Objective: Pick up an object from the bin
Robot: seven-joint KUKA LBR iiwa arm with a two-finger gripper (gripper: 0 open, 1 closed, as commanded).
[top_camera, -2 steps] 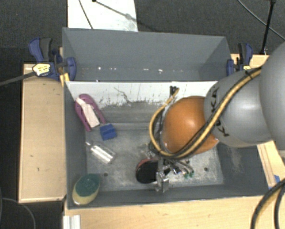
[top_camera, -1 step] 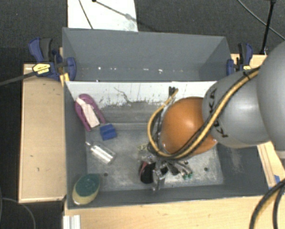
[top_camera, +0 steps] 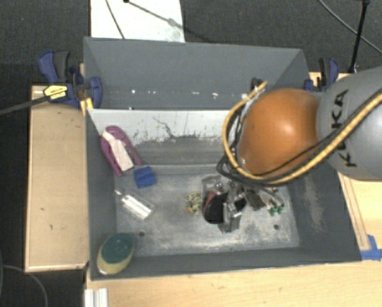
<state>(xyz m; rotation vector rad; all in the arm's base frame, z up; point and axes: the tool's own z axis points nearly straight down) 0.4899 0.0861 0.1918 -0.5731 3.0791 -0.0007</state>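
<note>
The tool (top_camera: 228, 213) is low over the floor of the grey bin (top_camera: 191, 69), a little toward 4 o'clock from the floor's middle, under the arm's orange cover (top_camera: 274, 130). Whether it is apart or together I cannot tell.

Right against the tool at its 9 o'clock lies 1 small dark object (top_camera: 211, 208), black and rounded with a red patch on its upper side. It sits on the bin floor, and it is unclear whether the tool grips it.

Further out at 9 o'clock, just beside the dark object, is 1 tiny speckled yellow-green scrap (top_camera: 192, 202).

Well apart, also at 9 o'clock, 1 short clear bottle (top_camera: 134, 205) lies on its side. At 10 o'clock from the tool is 1 blue block (top_camera: 144, 176), and beyond it 1 long purple-and-pink object (top_camera: 117, 149) lies tilted against the left wall, its lower end near the block.

At 8 o'clock, in the bin's near left corner, rests 1 round sponge (top_camera: 116, 253), green on top and yellow beneath.
</note>
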